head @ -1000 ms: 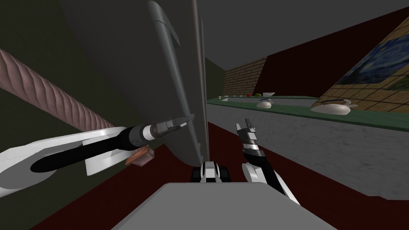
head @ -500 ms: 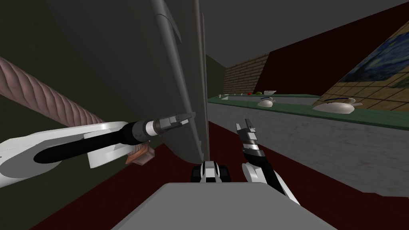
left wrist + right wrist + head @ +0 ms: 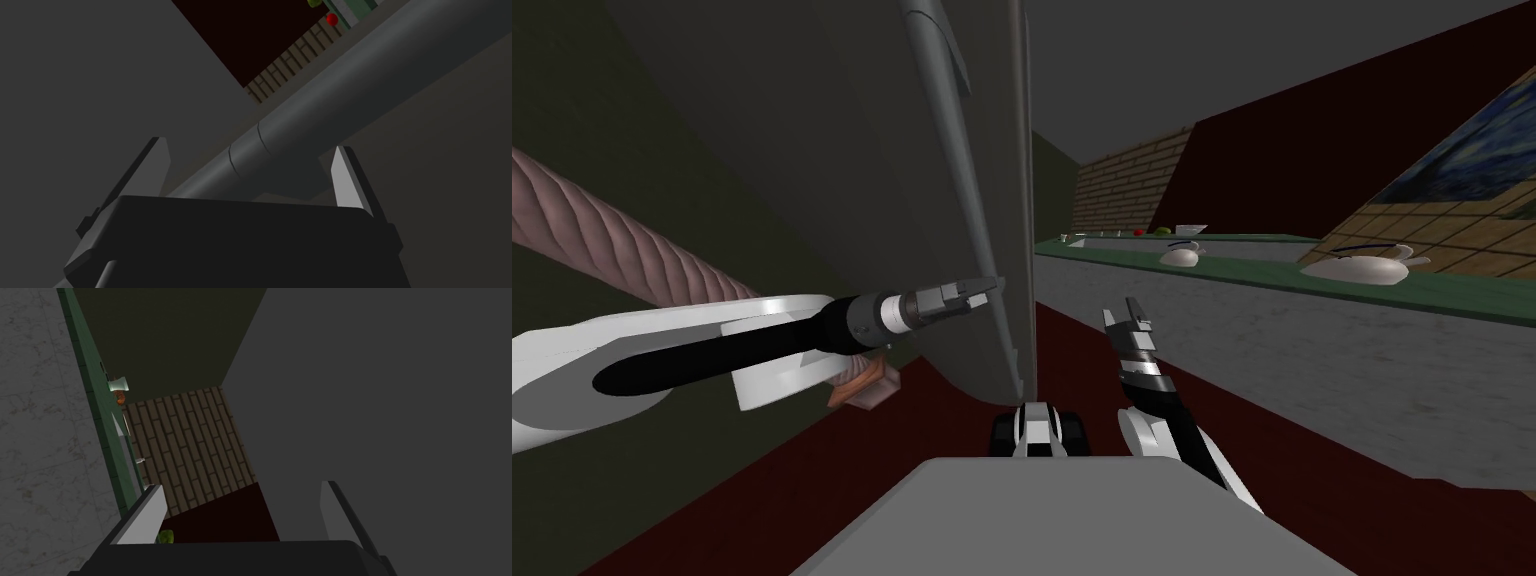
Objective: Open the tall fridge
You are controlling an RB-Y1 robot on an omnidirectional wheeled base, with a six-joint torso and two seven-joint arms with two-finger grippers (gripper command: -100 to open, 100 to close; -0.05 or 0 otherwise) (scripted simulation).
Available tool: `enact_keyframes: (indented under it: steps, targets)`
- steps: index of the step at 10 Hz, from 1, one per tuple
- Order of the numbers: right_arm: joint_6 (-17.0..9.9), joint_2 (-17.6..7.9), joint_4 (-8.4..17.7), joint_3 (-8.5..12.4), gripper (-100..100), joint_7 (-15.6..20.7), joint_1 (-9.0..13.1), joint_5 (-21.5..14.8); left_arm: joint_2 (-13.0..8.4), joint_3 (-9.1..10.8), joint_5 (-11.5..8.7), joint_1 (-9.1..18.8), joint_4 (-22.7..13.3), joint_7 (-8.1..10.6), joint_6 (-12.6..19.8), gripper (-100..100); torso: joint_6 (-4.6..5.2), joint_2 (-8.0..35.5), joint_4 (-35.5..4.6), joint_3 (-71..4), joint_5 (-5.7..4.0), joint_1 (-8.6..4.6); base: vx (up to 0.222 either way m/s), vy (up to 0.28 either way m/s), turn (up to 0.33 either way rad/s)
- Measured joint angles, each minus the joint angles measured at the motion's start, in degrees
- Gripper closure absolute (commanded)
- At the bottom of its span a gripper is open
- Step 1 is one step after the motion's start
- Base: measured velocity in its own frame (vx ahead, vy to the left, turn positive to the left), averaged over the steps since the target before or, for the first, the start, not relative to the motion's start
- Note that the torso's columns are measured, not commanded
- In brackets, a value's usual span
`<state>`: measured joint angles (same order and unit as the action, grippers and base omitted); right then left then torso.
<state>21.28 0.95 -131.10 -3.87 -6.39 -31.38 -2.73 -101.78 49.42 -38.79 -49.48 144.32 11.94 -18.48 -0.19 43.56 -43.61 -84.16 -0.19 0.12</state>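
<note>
Dark grey, the tall fridge (image 3: 812, 170) rises at 11 o'clock from me in the head view, its door edge running up toward 12 o'clock. A long grey bar handle (image 3: 964, 190) lies along that edge. The left gripper (image 3: 982, 291) reaches in from 9 o'clock and sits at the lower stretch of the handle. In the left wrist view its fingers (image 3: 346, 175) are spread wide, and the bar passes slantwise between them, close above the gripper's dark body. Neither blade presses the bar: one stands near the handle's mounting foot and the other is clear of it against the grey ceiling. The grip is therefore released, straddling the handle and not clamped on it. The right gripper (image 3: 1123, 311) hovers at 4 o'clock, apart from the door edge and pointing up and forward. Its fingers (image 3: 150, 515) are likewise spread and hold nothing, with a flat grey surface beyond one blade. A green counter (image 3: 1272, 272) with white dishes (image 3: 1357, 268) runs at 2 o'clock before a brick wall (image 3: 1122, 190), and a dark red floor (image 3: 762, 470) lies at 7 o'clock.
</note>
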Motion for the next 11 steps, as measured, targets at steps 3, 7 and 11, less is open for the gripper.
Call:
enact_keyframes:
  steps: [3,7,11]
  targets:
    - [0.0,0.0,0.0,0.0,0,0.0,0.0,0.0,-0.5,1.51,0.3,-0.2,0.0,1.62,0.8,-100,-0.03,0.2,-0.2,0.1,-0.02,0.0,-0.007,0.002,-0.002]
    - [0.0,0.0,0.0,0.0,0,0.0,0.0,0.0,-1.5,0.88,-0.8,-0.2,-0.2,1.65,1.7,0,0.14,-0.3,0.5,0.1,0.04,-0.22,0.006,0.0,-0.003]
    - [0.0,0.0,0.0,0.0,0,0.0,0.0,0.0,-1.7,0.14,-0.7,-0.9,-0.1,1.76,2.3,0,0.25,-1.2,1.2,-0.4,0.06,-0.35,-0.002,0.006,0.007]
